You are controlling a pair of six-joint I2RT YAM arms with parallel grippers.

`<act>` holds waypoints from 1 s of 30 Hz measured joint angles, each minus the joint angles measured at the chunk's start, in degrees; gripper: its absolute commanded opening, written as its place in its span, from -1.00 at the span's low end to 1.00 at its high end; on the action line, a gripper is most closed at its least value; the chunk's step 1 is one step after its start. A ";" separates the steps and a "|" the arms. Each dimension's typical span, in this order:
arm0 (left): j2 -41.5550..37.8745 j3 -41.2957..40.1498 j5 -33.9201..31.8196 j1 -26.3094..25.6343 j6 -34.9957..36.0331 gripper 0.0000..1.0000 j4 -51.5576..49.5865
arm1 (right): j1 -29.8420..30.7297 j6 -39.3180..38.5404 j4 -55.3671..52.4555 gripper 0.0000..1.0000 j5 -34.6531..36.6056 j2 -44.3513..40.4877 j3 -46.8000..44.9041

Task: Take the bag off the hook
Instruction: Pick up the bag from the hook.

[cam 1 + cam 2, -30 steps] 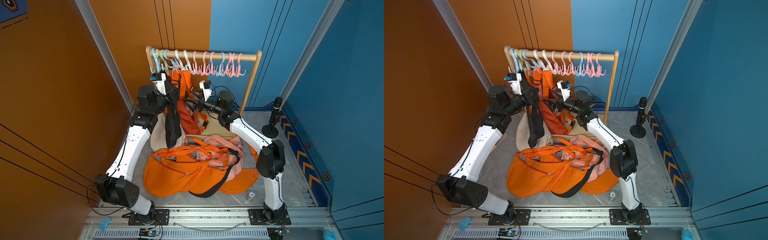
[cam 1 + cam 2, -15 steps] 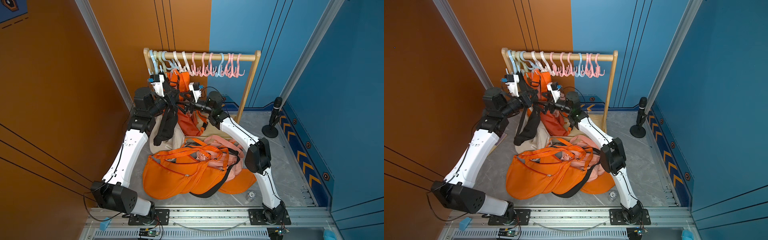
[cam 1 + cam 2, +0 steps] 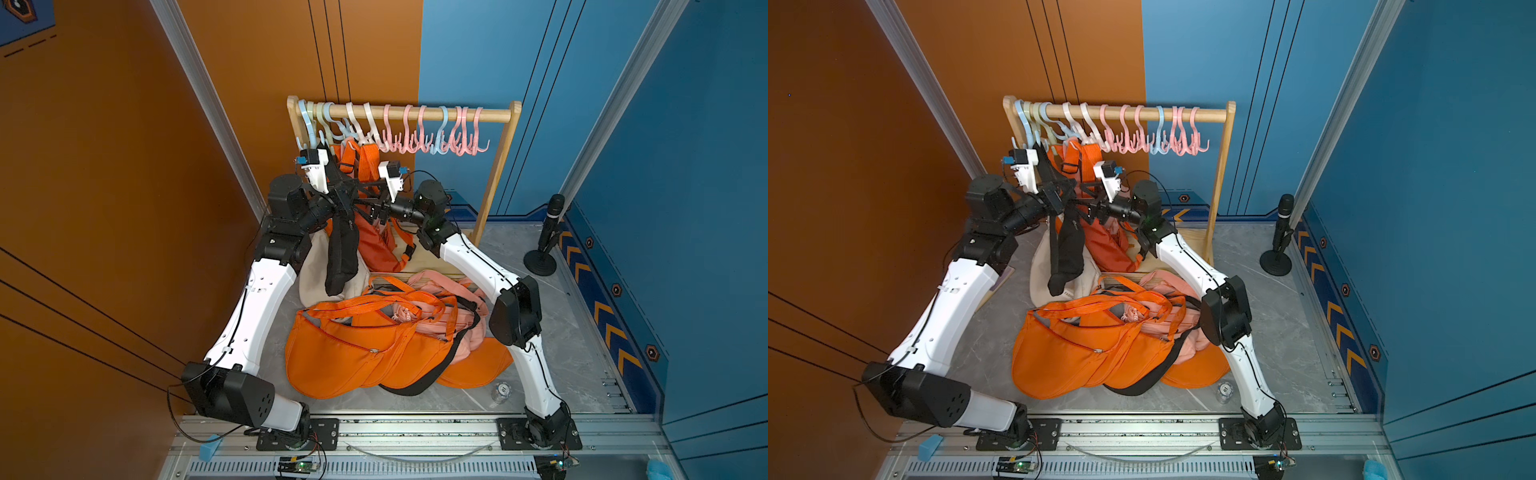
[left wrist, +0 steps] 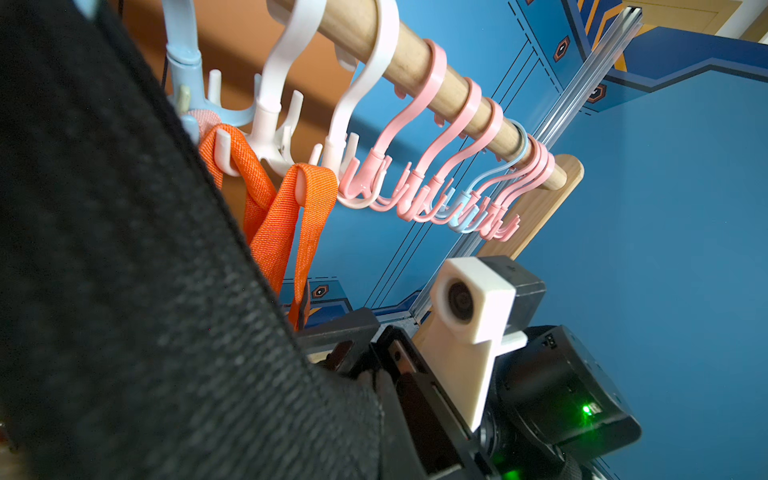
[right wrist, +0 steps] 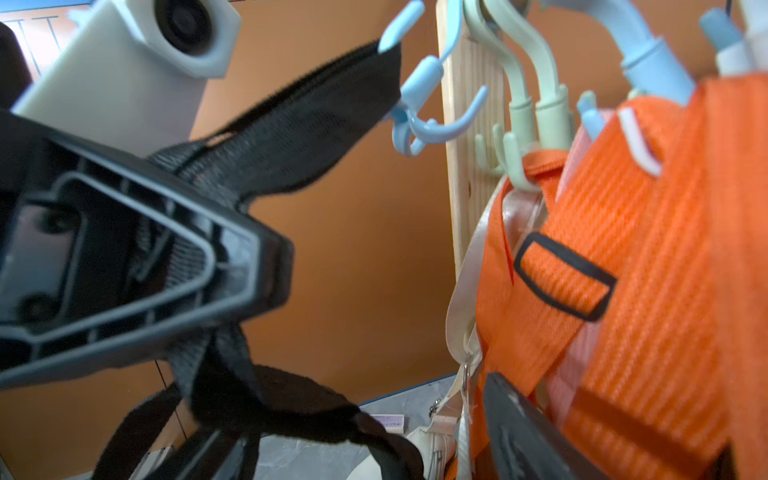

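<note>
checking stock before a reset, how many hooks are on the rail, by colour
pink hooks: 6
blue hooks: 3
white hooks: 2
green hooks: 2
total: 13

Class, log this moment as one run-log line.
left claw: shut on black strap | right claw: open beside it | black bag: hangs below left claw | strap top: at blue hook

bag pile (image 3: 353,353) covers floor, pink hooks (image 3: 460,124) unobstructed
</note>
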 measured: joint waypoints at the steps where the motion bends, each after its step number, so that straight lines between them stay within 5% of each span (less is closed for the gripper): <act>1: 0.00 0.00 0.00 0.00 0.00 -1.00 0.04 | 0.09 0.15 0.00 0.48 -0.02 0.04 1.03; 7: -0.04 0.00 0.20 -0.07 0.00 -1.00 1.95 | 0.57 0.72 -0.48 -0.08 -0.50 0.66 3.26; 13: 0.11 -0.02 0.20 -0.07 0.02 -1.00 1.64 | 1.49 1.42 -0.44 -1.00 -0.70 0.81 3.34; 20: -0.11 -1.90 0.02 0.24 -0.02 -0.97 2.47 | 1.44 1.79 -0.24 -1.00 -0.63 0.79 2.32; 27: -6.29 -10.93 -2.43 2.08 -0.31 0.21 0.66 | 0.55 1.81 0.59 -1.00 0.57 0.42 -3.63; 30: -10.38 -13.99 -3.65 3.19 0.31 0.47 -0.76 | -0.61 1.79 0.61 -1.00 1.60 -0.20 -6.03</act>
